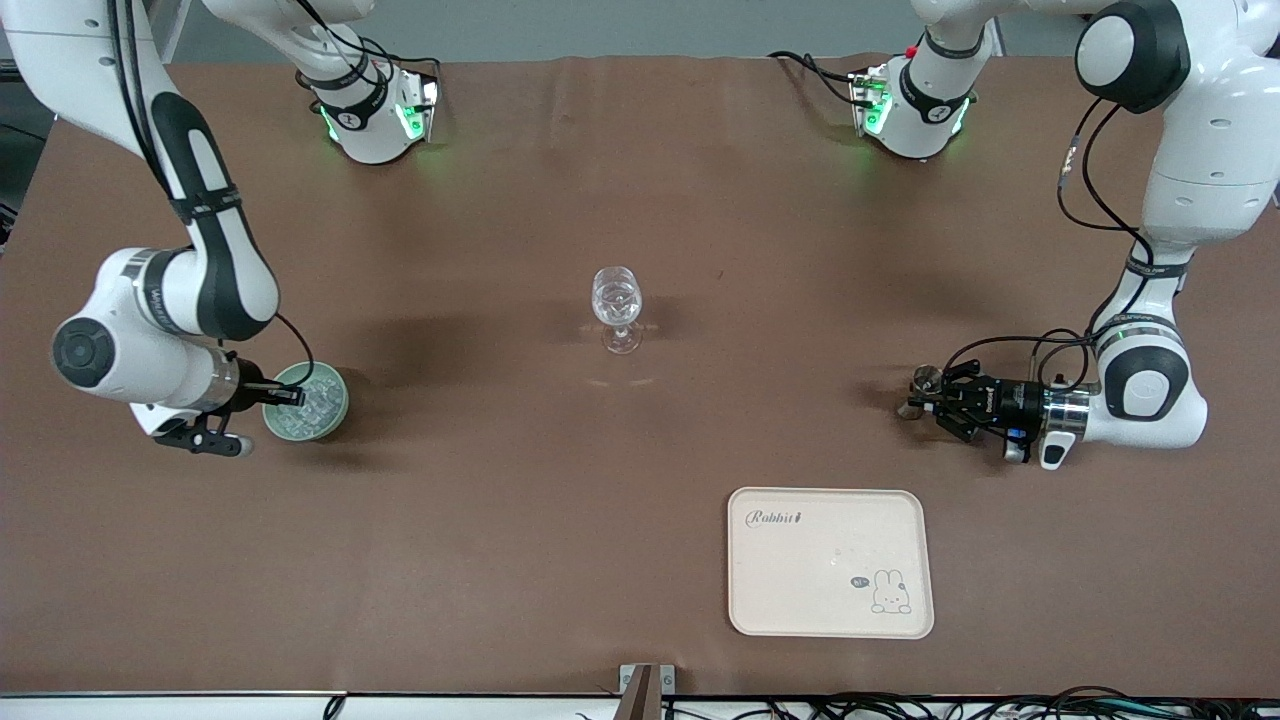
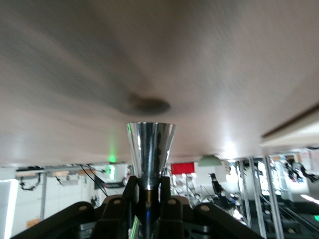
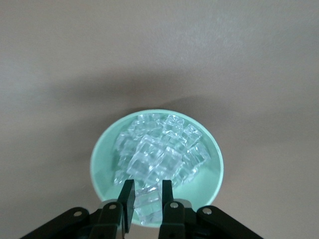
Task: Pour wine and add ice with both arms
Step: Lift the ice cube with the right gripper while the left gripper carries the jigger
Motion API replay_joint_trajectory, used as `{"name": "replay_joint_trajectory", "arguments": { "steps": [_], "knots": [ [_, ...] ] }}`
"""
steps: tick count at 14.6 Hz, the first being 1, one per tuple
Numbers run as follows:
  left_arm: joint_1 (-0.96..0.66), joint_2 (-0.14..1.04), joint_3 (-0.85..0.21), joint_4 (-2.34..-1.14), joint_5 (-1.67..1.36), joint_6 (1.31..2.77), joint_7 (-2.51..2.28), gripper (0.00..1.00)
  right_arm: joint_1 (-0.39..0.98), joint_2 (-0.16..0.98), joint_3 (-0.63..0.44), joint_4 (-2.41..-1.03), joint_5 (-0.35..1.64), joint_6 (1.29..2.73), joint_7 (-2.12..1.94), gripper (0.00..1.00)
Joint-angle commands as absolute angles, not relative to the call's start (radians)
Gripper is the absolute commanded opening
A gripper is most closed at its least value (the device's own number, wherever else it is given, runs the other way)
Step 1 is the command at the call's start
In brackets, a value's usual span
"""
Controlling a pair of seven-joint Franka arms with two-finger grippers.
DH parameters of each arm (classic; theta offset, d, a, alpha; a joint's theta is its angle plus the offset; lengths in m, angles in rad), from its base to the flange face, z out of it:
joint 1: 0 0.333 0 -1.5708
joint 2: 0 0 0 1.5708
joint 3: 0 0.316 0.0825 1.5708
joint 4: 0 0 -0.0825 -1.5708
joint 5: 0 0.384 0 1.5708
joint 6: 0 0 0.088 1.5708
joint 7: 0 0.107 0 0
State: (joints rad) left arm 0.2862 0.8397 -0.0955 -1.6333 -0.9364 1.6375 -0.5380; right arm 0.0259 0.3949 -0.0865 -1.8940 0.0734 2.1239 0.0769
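The left gripper (image 1: 925, 395) is gripping a small metal cup (image 2: 150, 152) (a shiny cone) toward the left arm's end of the table. The right gripper (image 3: 148, 199) is pinching one cube of the ice (image 3: 159, 154) in the pale green bowl (image 1: 338, 405), well apart from the wine glass (image 1: 617, 305).

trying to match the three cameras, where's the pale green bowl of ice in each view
Front view: the pale green bowl sits at the right arm's end of the table, with the right gripper shut on a cube of its ice.
Right wrist view: the bowl fills the middle, ice piled inside, black fingers at its rim.
Left wrist view: small and upside down in the distance, right of the metal cup.
Shared landmark: the brown table.
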Motion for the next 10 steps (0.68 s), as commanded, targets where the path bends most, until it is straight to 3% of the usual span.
{"name": "replay_joint_trajectory", "arguments": {
  "steps": [1, 6, 10],
  "knots": [
    [0.285, 0.807, -0.146, -1.634, -0.988, 1.632, -0.616, 0.01, 0.028, 0.376, -0.086, -1.807, 0.092, 2.008, 0.115, 0.00],
    [0.247, 0.735, -0.277, -1.628, -1.012, 1.710, -0.787, 0.01, 0.018, 0.322, -0.092, -1.522, 0.087, 1.731, 0.130, 0.00],
    [0.115, 0.637, -0.301, -1.634, -1.012, 1.845, -0.960, 0.01, 0.006, 0.284, -0.095, -1.353, 0.086, 1.591, 0.124, 0.00]
  ]
}}
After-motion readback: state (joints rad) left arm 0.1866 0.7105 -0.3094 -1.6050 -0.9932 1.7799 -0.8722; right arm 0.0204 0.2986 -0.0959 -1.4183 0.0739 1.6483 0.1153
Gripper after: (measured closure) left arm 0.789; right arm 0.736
